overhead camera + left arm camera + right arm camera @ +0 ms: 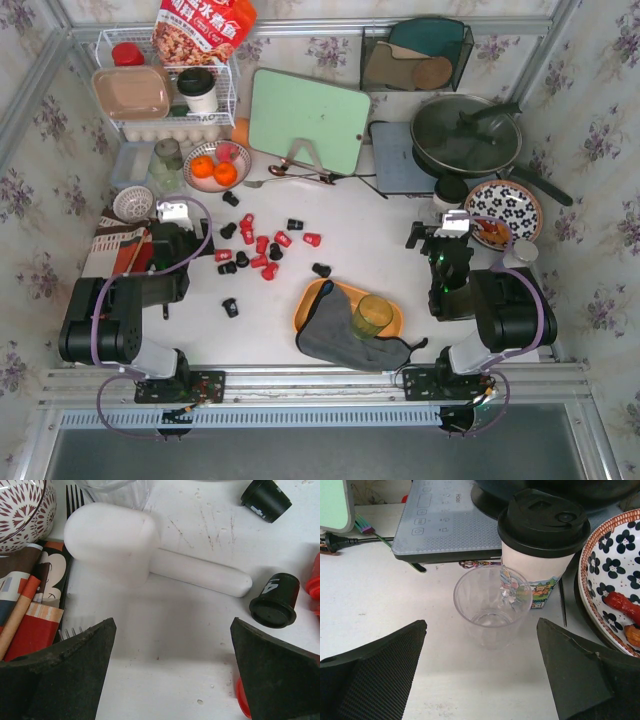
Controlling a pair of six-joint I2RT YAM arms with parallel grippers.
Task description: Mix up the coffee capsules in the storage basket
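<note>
Several red and black coffee capsules (255,250) lie scattered on the white table, outside the basket. The orange storage basket (309,298) sits at the near middle, mostly covered by a grey cloth (335,335) with a yellowish glass (371,316) on it. My left gripper (180,212) is open and empty, left of the capsules. The left wrist view shows it (172,630) over bare table, a black capsule (275,600) to its right and a red capsule (242,700) by the right finger. My right gripper (455,222) is open and empty at the right, also in its wrist view (481,626).
A white handled utensil (115,540), a patterned bowl (20,510) and a fork lie ahead of the left gripper. A clear plastic cup (492,605), a lidded coffee cup (542,535), a flowered plate (615,580) and an induction cooker (450,520) stand ahead of the right. Oranges (213,170) are at the back.
</note>
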